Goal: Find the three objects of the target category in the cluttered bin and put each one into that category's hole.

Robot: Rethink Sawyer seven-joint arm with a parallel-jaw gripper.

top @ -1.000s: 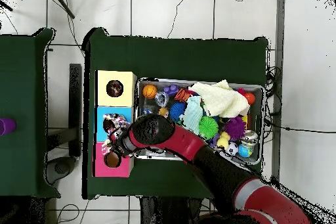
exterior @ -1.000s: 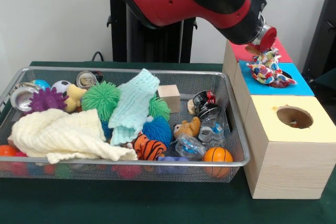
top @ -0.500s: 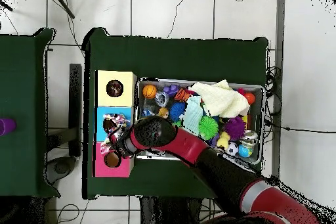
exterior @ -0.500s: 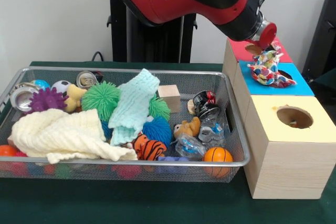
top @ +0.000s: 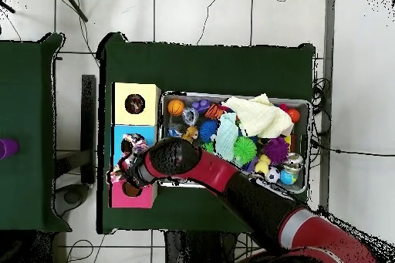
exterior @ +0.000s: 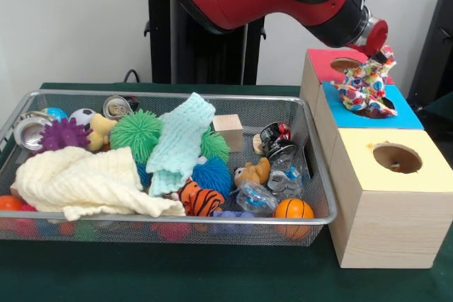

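My gripper (exterior: 381,53) is above the blue-topped box (exterior: 407,111), shut on the top of a spotted fabric bundle (exterior: 366,86). The bundle hangs stretched from the gripper, with its lower end still at that box's hole. In the overhead view the bundle (top: 133,146) shows just beyond the arm's end, over the blue box. The yellow-topped box (exterior: 425,178) stands nearest the camera in the front view, and its round hole (exterior: 396,157) is open and uncovered; the hole also shows in the overhead view (top: 135,104). The wire bin (exterior: 177,95) lies to the left of the boxes. No other spotted bundle shows in it.
The bin holds a cream cloth (exterior: 78,182), a mint knitted cloth (exterior: 180,143), green, blue and purple spiky balls, a tiger plush (exterior: 202,199), an orange ball (exterior: 293,209), cans and a wooden block (exterior: 228,131). The red-topped box (exterior: 333,68) stands behind the blue one.
The gripper has risen and moved right in the front view, pulling the spotted bundle further up from its heap on the blue box top.
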